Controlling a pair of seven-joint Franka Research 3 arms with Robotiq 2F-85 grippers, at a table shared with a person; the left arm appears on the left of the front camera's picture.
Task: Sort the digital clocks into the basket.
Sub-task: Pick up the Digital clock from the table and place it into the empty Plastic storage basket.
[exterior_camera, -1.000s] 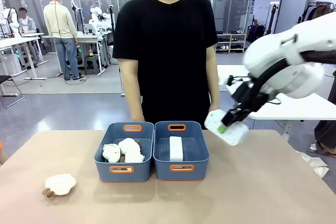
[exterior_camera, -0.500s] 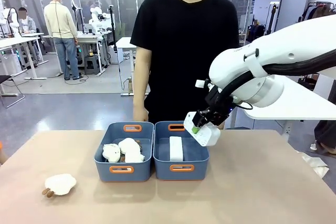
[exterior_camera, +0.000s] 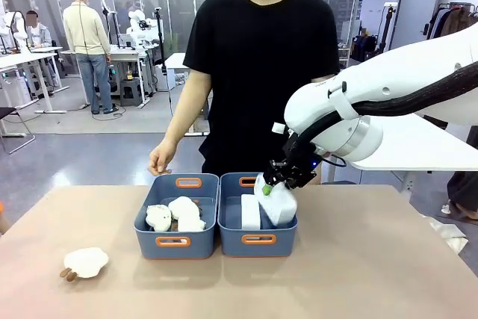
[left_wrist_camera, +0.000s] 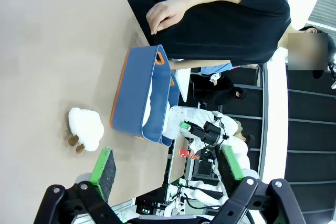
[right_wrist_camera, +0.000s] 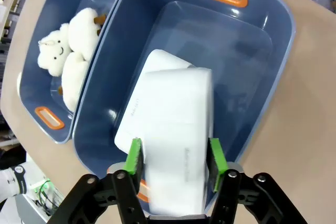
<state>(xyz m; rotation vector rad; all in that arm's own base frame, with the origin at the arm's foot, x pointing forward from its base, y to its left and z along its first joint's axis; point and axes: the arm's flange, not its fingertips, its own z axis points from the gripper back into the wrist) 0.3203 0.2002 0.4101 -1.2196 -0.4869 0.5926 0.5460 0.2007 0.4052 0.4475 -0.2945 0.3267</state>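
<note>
The right-hand blue-grey basket (exterior_camera: 258, 239) has one white digital clock (exterior_camera: 250, 212) lying inside it. My right gripper (exterior_camera: 267, 187) hangs over that basket, shut on a second digital clock (exterior_camera: 280, 205) that tilts down into it. In the right wrist view the green pads flank the held clock (right_wrist_camera: 176, 129) at my right gripper (right_wrist_camera: 174, 156), above the lying clock (right_wrist_camera: 163, 64) and the basket wall (right_wrist_camera: 262, 40). My left gripper (left_wrist_camera: 168, 166) is open and holds nothing, well back from the bins (left_wrist_camera: 134, 98).
An identical bin (exterior_camera: 173, 242) on the left holds white fluffy cloud toys (exterior_camera: 175, 214). Another cloud toy (exterior_camera: 86, 261) lies on the table at front left. The person stands at the far edge, one hand (exterior_camera: 159, 160) raised above the left bin.
My right arm swung left and down from beyond the basket's right side, bringing the clock into the basket. The person shifted right and lifted a hand.
</note>
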